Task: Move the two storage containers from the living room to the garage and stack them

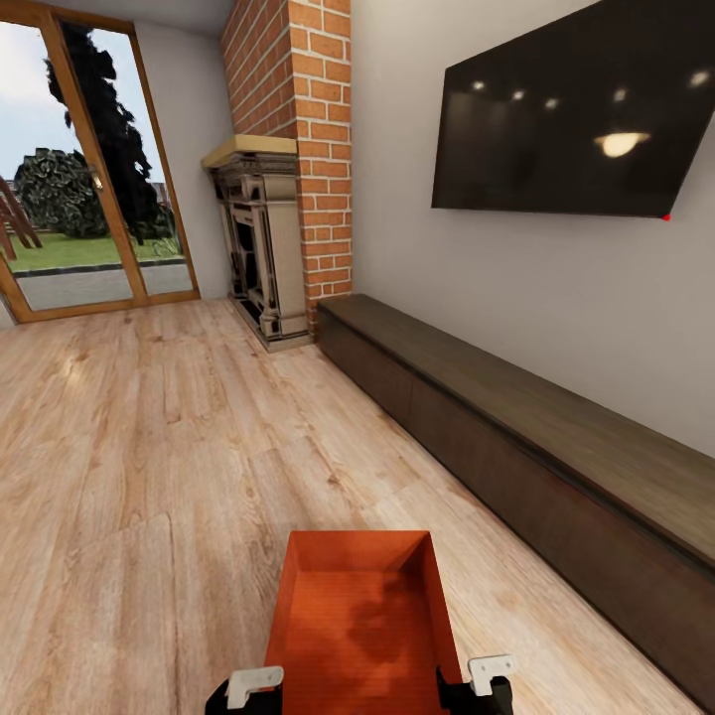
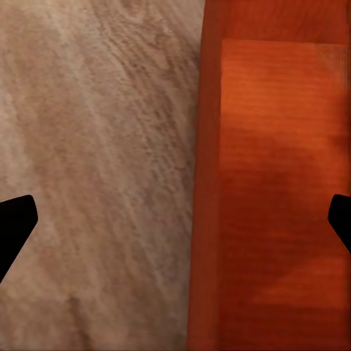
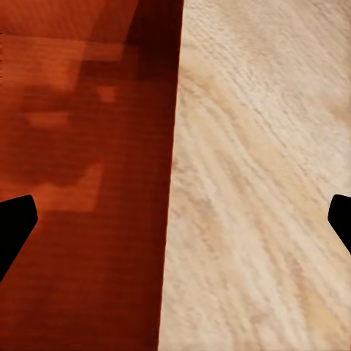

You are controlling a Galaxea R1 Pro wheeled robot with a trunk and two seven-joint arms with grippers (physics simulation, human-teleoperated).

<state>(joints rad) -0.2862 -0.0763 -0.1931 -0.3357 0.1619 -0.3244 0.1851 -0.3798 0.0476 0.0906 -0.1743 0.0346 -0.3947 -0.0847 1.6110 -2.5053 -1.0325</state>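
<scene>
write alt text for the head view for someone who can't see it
An orange-red open-top storage container sits low in front of the robot, between its left gripper and right gripper, over a light wood plank floor. A long dark low cabinet runs under a black wall TV, beside a brick fireplace and glass doors.

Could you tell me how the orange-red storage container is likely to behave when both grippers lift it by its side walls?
The storage container looks empty, so probably light. Its thin walls may flex under a squeeze. Its smooth walls may prove slippery.
</scene>
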